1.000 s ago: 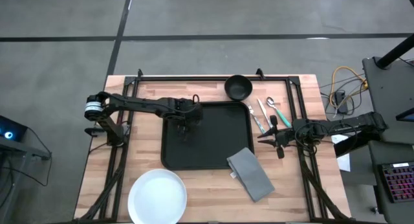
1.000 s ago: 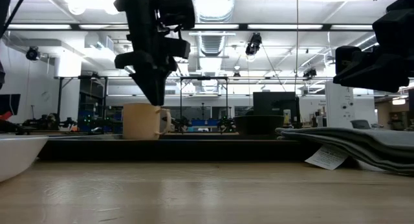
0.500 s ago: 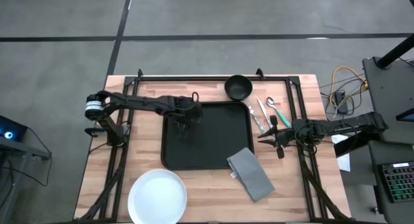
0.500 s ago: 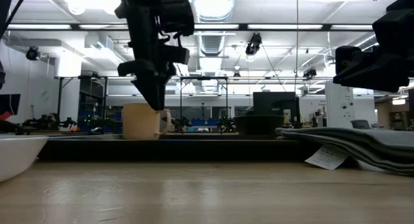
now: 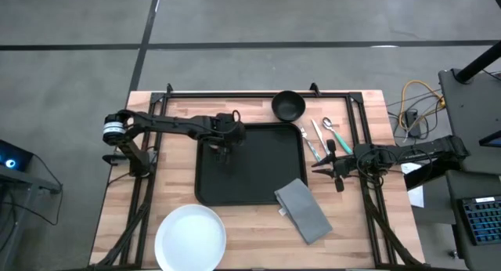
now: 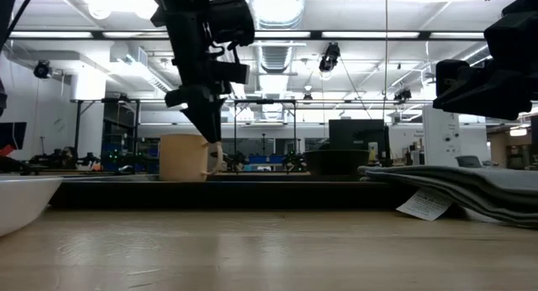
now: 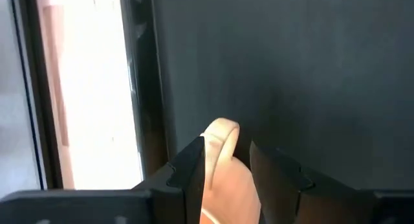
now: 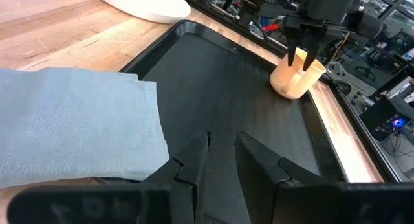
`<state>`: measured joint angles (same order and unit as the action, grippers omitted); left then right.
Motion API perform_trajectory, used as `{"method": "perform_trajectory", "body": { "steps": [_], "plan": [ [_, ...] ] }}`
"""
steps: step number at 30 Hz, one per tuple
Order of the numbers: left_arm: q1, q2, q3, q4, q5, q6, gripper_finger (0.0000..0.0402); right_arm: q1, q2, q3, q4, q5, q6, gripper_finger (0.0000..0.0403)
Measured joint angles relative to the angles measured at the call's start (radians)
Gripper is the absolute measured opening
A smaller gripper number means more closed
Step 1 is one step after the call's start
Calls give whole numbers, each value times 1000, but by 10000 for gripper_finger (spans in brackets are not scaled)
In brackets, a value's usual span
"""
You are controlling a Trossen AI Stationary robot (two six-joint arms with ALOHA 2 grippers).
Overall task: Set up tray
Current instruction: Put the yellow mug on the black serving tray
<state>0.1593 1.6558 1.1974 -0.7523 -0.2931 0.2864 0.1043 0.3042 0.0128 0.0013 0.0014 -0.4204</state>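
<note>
A grey concrete floor [image 5: 258, 20] lies around the pale wooden surface [image 5: 360, 240], crossed by dark seam lines [image 5: 235, 45]. Across the room, a white ceiling [image 6: 336, 13] carries bright strip lights [image 6: 109, 1] and ducting [image 6: 277, 55]. Dark racks and workbenches [image 6: 269, 131] stand along the far side. A keyboard [image 5: 479, 216] and coiled cables [image 5: 415, 106] sit beside the surface.

tray middle [image 5: 258, 165]: bare, open to a reach from above.
tray far-left corner: cream mug [image 8: 296, 78] stands there, left gripper [image 8: 301, 57] straddling its handle.
tray near-right corner: grey napkin [image 5: 303, 211] overlaps the rim.
right rim: right gripper [image 5: 319, 166] hovers beside it, cutlery [image 5: 318, 138] alongside.
far rim: black bowl [image 5: 288, 106] just outside.
worktop near-left: white plate [image 5: 190, 236].
</note>
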Motion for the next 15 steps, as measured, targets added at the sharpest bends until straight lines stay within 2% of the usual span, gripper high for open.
{"method": "perform_trajectory", "body": {
  "steps": [11,15],
  "plan": [
    [-1,0,-11,6,-1,-4,104,0,0,0,0,0,-1,68],
    [-1,0,-11,9,-65,-4,104,0,0,0,0,0,-1,68]
  ]
}}
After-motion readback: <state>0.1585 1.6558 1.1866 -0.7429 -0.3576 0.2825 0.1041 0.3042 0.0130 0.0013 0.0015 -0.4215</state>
